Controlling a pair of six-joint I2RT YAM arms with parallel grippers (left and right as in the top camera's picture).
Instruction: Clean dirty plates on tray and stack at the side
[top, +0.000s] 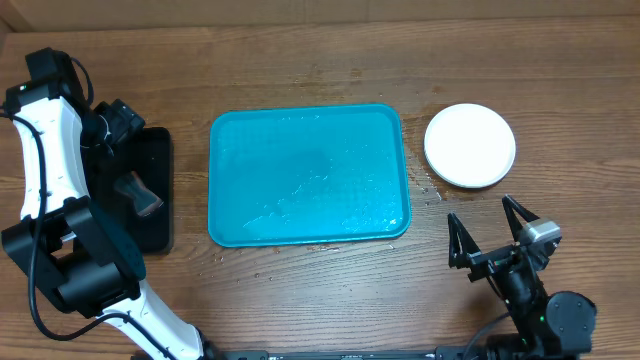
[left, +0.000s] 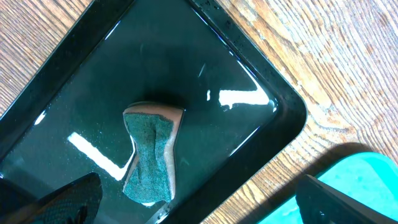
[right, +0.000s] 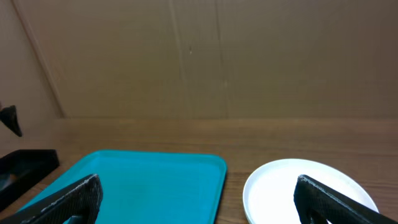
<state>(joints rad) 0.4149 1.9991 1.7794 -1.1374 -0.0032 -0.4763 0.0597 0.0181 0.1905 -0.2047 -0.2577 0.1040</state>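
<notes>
The turquoise tray (top: 310, 175) lies in the middle of the table with nothing on it except a film of water and droplets. To its right, off the tray, a white plate (top: 470, 145) rests on the wood; nothing under it shows. My right gripper (top: 487, 232) stands open near the front right, aimed at the gap between the tray (right: 143, 186) and the plate (right: 280, 186), with nothing between its fingers. My left gripper (left: 199, 208) hangs open above a black tray, holding nothing. A corner of the turquoise tray (left: 367, 180) shows in the left wrist view.
The small black tray (top: 155, 190) sits at the left with a green-faced sponge (left: 151, 155) lying in its wet bottom. A brown cardboard wall (right: 199, 56) backs the table. Water drops dot the wood around the turquoise tray.
</notes>
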